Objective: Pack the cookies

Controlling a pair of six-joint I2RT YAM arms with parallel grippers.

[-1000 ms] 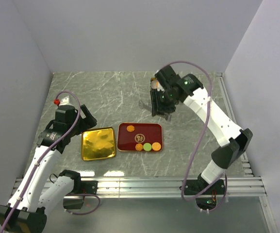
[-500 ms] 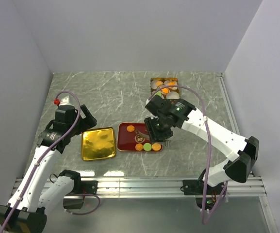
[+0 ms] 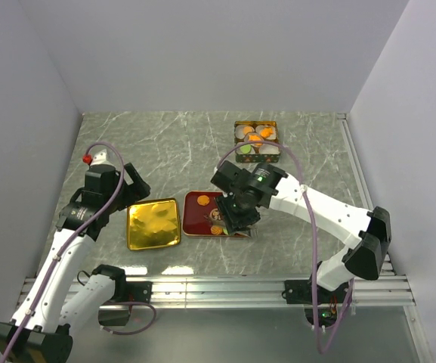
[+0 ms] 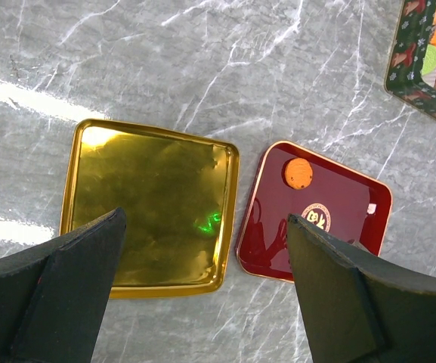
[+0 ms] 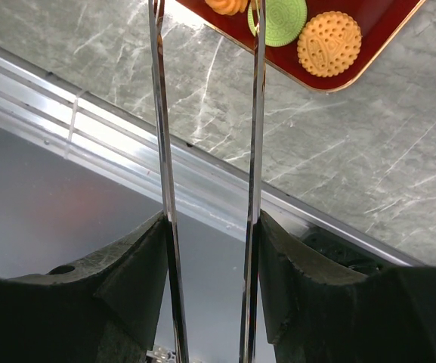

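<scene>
The right gripper point(image 5: 207, 23) carries two long, thin metal blades, set a modest gap apart. Nothing looks pinched between them, though their very tips run off the top of the wrist view. Just ahead of it, three of the cookies lie in a row in the corner of the glossy dark-red rectangular tray point(image 5: 380, 15). A scalloped orange cookie point(image 5: 227, 6) sits between the blade tips. A round light-green cookie point(image 5: 278, 19) is right against one blade (touching or merely behind it, I cannot tell), and a dotted tan cookie point(image 5: 329, 43) lies beyond that.

A fourth, a plain round orange cookie point(image 4: 298, 172), lies ahead and to one side of the left gripper point(image 4: 206, 219). That gripper's dark fingers stand wide apart and empty above a shiny gold square tray point(image 4: 149, 204). The dark-green patterned tin point(image 4: 400, 64) is well beyond both.

The likely trouble is crowding – closing here could catch the green cookie too, or shove it along the slick tray. Thin blades on a flat biscuit may also flip it or crack it if the squeeze is hard.
</scene>
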